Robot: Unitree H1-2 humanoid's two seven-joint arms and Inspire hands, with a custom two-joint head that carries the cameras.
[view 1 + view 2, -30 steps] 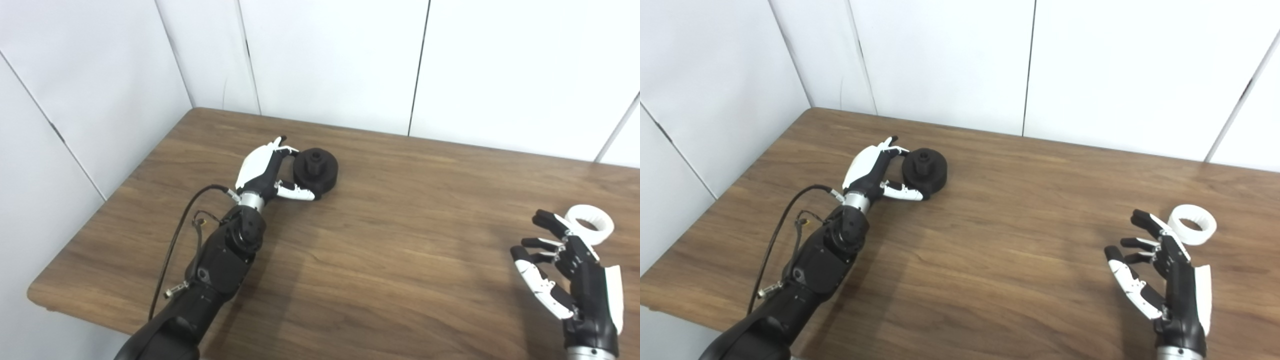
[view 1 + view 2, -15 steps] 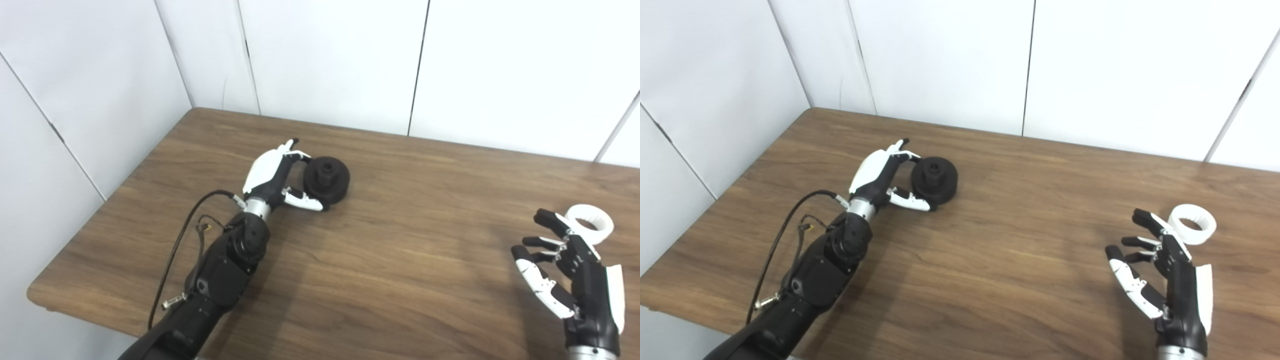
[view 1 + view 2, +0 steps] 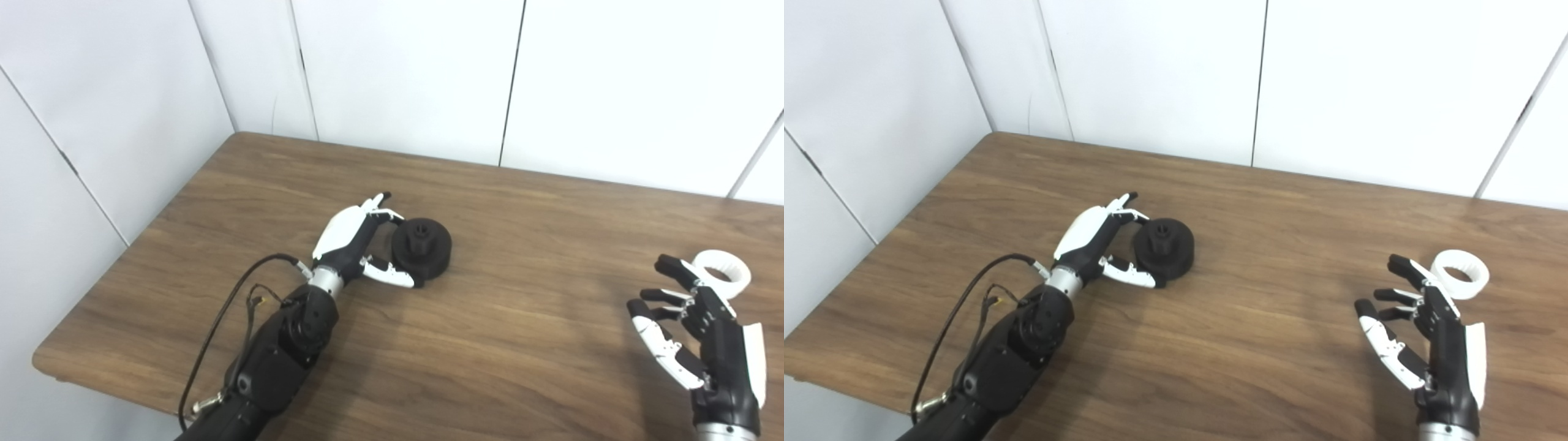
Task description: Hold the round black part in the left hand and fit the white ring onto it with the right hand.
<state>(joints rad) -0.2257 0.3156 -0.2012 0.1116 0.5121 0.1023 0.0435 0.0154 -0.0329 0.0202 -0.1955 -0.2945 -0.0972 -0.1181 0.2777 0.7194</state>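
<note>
The black part (image 3: pixel 422 248), seemingly stiff, solid plastic best gripped across its rim, sat on the desk (image 3: pixel 502 331) between the left hand's (image 3: pixel 358 248) loosely curled fingers (image 3: pixel 392 281), while the light white ring (image 3: pixel 723 279) lay just beyond the spread, empty right hand (image 3: pixel 704 334).

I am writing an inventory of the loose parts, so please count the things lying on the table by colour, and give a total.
Black: 1, the round black part, held by the left robot hand.
White: 1, the white ring, lying just beyond the open right robot hand.
Total: 2.
</note>
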